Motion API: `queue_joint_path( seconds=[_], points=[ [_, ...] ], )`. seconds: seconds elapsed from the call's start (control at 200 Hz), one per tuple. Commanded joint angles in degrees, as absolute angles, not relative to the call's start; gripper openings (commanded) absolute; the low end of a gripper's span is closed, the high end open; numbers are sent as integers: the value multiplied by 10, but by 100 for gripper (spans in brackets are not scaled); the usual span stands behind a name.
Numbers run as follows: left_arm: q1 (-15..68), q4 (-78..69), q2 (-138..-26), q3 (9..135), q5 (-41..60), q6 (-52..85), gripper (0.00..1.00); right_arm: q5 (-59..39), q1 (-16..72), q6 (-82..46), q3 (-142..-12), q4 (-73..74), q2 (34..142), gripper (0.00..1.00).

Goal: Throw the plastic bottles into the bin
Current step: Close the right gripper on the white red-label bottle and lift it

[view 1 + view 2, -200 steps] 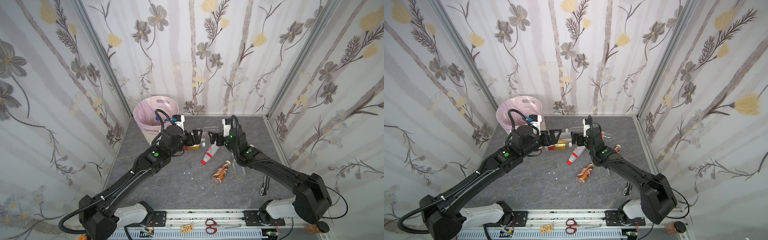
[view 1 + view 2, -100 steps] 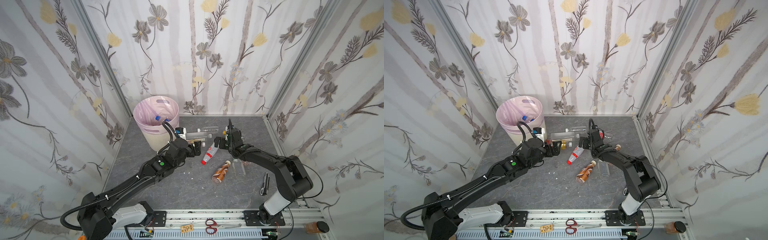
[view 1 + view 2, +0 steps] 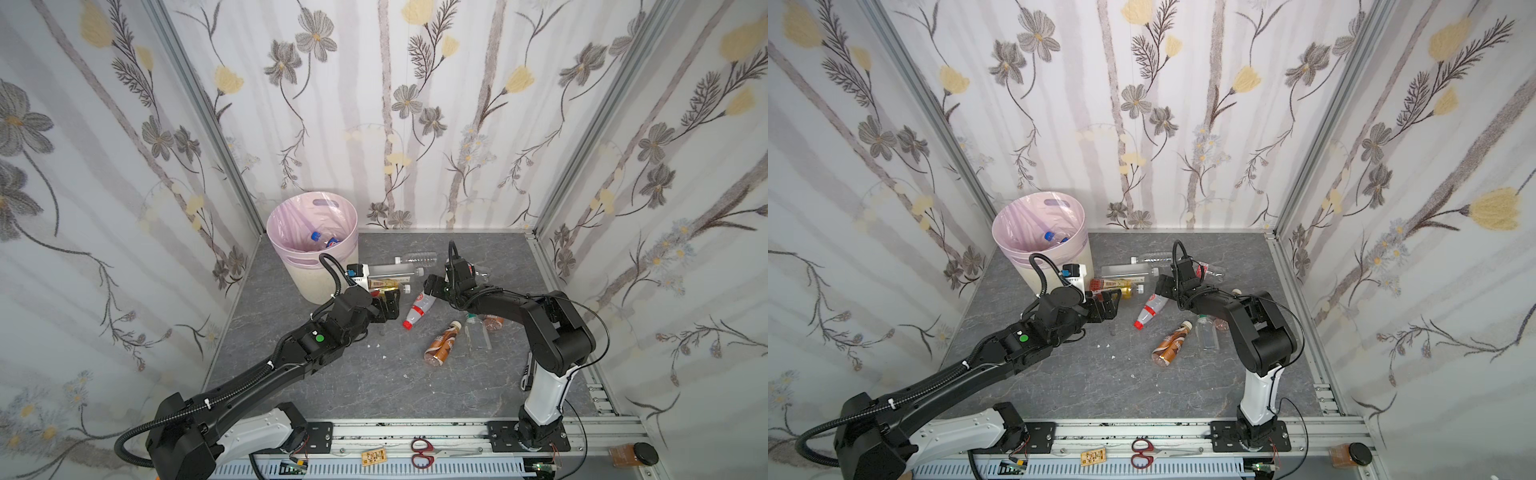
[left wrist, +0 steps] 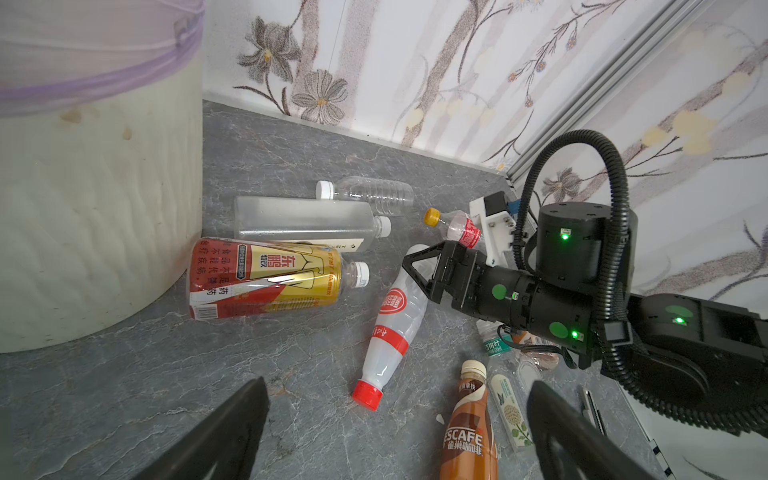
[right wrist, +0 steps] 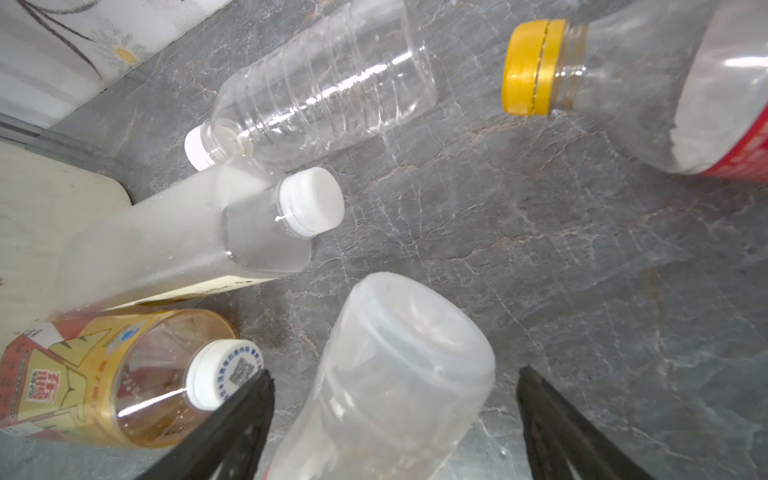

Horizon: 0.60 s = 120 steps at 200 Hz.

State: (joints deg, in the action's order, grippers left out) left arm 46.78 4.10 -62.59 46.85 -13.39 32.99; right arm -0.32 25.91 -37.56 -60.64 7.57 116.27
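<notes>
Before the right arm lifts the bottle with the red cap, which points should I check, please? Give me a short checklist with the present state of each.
1. Right gripper straddles the base of the red-capped bottle: ok.
2. Fingers pressing on that bottle: not ok, a gap shows at one side.
3. Gold-label bottle clear of the fingers: cannot tell, its cap sits right at one finger.
4. Left gripper open and empty: ok.
5. Bin mouth unobstructed: ok.
</notes>
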Motion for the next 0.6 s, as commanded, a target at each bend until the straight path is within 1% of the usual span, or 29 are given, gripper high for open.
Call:
queue_joint_path(
  seconds=[0.0, 0.095, 0.18, 0.325, 0.41, 0.47, 0.535, 0.595],
  points=[
    [468, 18, -626, 466, -134, 335, 100, -18, 260, -395, -607, 105, 1170, 86],
    [468, 17, -623, 464, -137, 334, 100, -27, 260, -397, -606, 110, 1180, 84],
    [468, 16, -620, 462, -142, 332, 100, -38, 260, -401, -604, 119, 1186, 79],
    [468, 15, -616, 459, -143, 333, 100, -40, 261, -404, -600, 127, 1184, 76],
    [468, 15, -615, 455, -147, 333, 100, -41, 260, -405, -596, 130, 1181, 70],
    [468, 15, -615, 453, -153, 334, 100, -41, 260, -406, -595, 133, 1180, 69],
    [468, 15, -616, 452, -163, 336, 100, -45, 260, -405, -593, 137, 1178, 62],
    [468, 15, -617, 450, -175, 336, 100, -47, 260, -406, -590, 142, 1174, 59]
  ],
)
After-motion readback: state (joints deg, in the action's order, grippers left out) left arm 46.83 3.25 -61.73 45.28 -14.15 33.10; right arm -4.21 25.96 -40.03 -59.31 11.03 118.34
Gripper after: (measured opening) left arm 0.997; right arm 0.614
